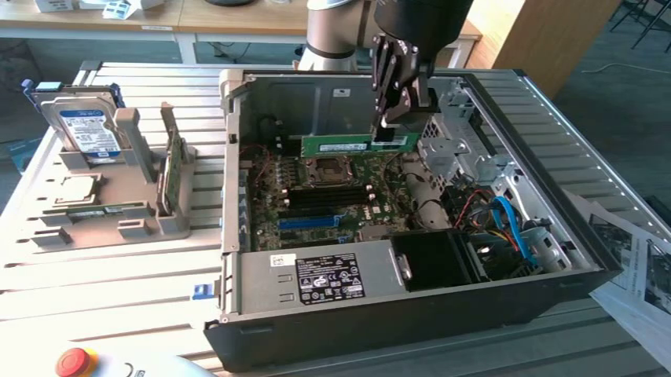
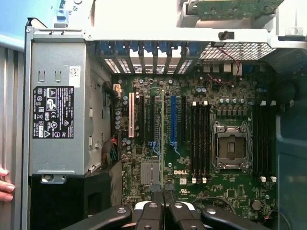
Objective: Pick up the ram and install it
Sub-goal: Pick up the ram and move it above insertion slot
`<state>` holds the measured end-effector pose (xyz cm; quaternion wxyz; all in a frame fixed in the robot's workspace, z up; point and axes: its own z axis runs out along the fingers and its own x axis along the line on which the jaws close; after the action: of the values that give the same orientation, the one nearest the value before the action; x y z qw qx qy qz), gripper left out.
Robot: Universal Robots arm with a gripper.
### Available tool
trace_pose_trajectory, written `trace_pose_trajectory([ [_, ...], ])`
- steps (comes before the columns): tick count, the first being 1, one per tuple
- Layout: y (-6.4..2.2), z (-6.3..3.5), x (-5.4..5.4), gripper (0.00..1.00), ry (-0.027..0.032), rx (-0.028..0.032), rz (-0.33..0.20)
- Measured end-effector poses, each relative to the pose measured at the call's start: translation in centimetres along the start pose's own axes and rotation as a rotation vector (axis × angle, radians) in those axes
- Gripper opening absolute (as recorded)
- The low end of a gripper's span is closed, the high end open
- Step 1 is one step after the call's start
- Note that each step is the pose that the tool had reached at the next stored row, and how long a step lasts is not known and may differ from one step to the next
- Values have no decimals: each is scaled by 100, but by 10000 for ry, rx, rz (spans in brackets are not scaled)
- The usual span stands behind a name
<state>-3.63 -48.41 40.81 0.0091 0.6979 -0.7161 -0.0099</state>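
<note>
My gripper (image 1: 394, 129) is shut on the ram (image 1: 341, 145), a long green stick with a white label. I grip it near one end and it hangs level above the motherboard (image 1: 314, 208) inside the open computer case (image 1: 419, 314). In the wrist view the ram (image 2: 162, 143) appears edge-on as a thin line running out from between my fingertips (image 2: 162, 203). It lies over the expansion slots, to one side of the black memory slots (image 2: 200, 139) and the processor socket (image 2: 231, 146). It touches no slot.
A grey holder (image 1: 115, 212) at the exterior view's left carries a hard drive (image 1: 89, 129), a silver processor (image 1: 71, 188) and another upright green board (image 1: 170, 169). Also in view are the power supply (image 1: 325, 279), a red stop button (image 1: 75, 361), papers (image 1: 639, 259) and a person's fingertips (image 2: 5, 184) beside the case.
</note>
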Motion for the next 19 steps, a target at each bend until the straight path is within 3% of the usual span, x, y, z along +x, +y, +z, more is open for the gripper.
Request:
trace_pose_trajectory([
  [11, 0, 17, -19, 12, -4, 0, 108],
  [19, 2, 65, -170, 12, -4, 0, 155],
])
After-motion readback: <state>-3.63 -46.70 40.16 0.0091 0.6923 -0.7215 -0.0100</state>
